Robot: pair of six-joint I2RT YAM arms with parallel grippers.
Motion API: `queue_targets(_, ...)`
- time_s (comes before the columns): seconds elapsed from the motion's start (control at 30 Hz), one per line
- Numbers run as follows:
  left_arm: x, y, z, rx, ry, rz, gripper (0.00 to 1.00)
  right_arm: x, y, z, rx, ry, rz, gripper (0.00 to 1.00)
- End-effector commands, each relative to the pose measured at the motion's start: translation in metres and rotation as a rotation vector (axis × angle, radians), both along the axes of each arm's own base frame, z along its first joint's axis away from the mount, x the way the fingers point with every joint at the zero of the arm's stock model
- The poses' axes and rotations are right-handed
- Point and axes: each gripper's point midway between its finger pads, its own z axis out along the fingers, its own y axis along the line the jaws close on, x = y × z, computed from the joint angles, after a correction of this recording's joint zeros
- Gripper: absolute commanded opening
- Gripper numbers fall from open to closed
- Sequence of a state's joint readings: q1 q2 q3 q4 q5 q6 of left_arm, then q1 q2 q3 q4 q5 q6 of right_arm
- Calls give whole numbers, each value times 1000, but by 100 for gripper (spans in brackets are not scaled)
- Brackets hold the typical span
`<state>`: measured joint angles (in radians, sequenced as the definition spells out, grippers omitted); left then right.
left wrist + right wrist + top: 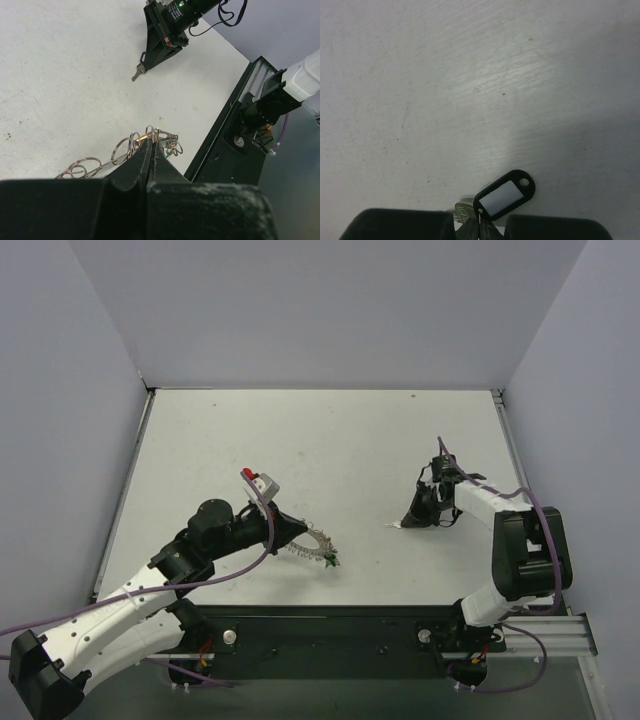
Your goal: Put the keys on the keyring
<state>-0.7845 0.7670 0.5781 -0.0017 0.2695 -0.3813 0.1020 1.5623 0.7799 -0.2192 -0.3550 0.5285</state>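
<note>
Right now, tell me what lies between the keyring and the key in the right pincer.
Nothing: only bare table separates the keyring from the key in the right pincer, clearest in the top view.

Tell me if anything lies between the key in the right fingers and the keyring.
Nothing visible: only bare table separates the key, pinched in the right fingers, from the keyring held by the left fingers.

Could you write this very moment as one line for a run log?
left tool: shut on keyring | right tool: shut on key with black tag | key: not yet on keyring
</note>
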Motion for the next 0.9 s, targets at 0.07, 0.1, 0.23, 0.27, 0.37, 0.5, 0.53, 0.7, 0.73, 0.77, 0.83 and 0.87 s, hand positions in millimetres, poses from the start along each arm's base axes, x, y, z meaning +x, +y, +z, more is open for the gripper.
queue_targets(0.07, 2, -7, 33, -92, -73, -17, 0, 7, 30, 33, -90, -107, 282, 0)
queue_targets(0.1, 3, -7, 34, -93, -75, -15, 0, 3, 44, 36, -96, -124, 357, 0)
queue_targets(0.23, 2, -5, 35, -91, -77, -8, 0, 2, 74, 53, -75, -212, 500, 0)
queue_targets(0.27, 2, -4, 37, -91, -83, -7, 0, 3, 78, 57, -71, -240, 523, 0)
queue_targets(0.37, 2, -1, 39, -81, -89, 4, 0, 6, 86, 72, -76, -350, 583, 0)
queue_targets(0.5, 2, 2, 39, -68, -95, 15, 0, 8, 89, 100, -77, -526, 664, 0)
queue_targets(0.53, 3, 3, 39, -63, -95, 19, 0, 10, 92, 108, -71, -574, 666, 0)
queue_targets(0.7, 3, 4, 42, -55, -108, 18, 0, -2, 103, 161, 23, -777, 691, 0)
queue_targets(0.73, 5, 4, 46, -57, -115, 21, 0, -10, 111, 171, 74, -825, 729, 0)
queue_targets(0.77, 3, 5, 40, -32, -101, 18, 0, -14, 114, 177, 86, -869, 767, 0)
queue_targets(0.83, 4, 5, 41, -18, -99, 14, 0, -32, 124, 201, 151, -974, 850, 0)
queue_targets(0.87, 4, 5, 42, -10, -108, 13, 0, -37, 126, 208, 160, -1005, 881, 0)
